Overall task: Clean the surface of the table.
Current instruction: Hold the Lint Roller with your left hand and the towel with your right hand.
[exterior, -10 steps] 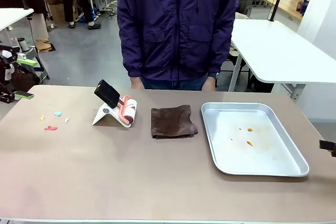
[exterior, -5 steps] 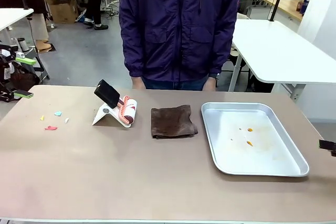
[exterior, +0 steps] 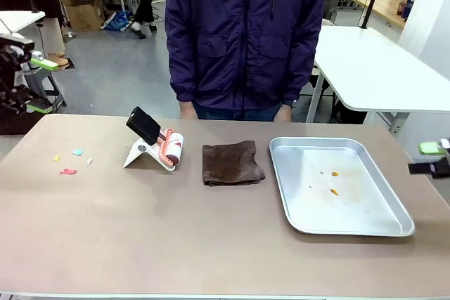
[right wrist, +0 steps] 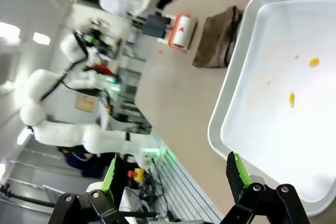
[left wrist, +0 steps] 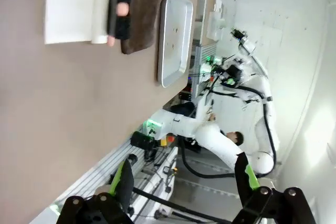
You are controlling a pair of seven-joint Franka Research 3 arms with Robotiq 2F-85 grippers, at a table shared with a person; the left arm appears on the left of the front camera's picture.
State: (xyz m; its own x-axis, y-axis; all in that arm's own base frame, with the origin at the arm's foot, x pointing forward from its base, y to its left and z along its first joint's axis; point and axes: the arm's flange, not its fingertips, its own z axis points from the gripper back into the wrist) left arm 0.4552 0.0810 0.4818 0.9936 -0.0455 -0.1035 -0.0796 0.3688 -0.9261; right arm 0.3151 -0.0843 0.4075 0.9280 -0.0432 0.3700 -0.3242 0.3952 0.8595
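Table (exterior: 211,244): runs across the whole front view, matte taupe top, nothing wiped yet by the look of it.
- 4 small coloured scraps (exterior: 68,171) lie on its left part.
- lint roller (exterior: 158,147), black handle up, leans on a white stand right of them.
- brown cloth (exterior: 232,164) is folded at mid-table, and the metal tray (exterior: 316,140) to its right holds a few orange crumbs (exterior: 334,191).
- person (exterior: 246,33) stands at the far edge.

Left gripper (left wrist: 184,179): jaws spread wide, nothing held, off the left end of the table.
Right gripper (right wrist: 174,177): likewise wide and bare, just beyond the tray's right rim.

Judgement: you're at the opening step, no tool taken. Next, bring your left arm in over the roller's handle or the cloth, then work toward the scraps.
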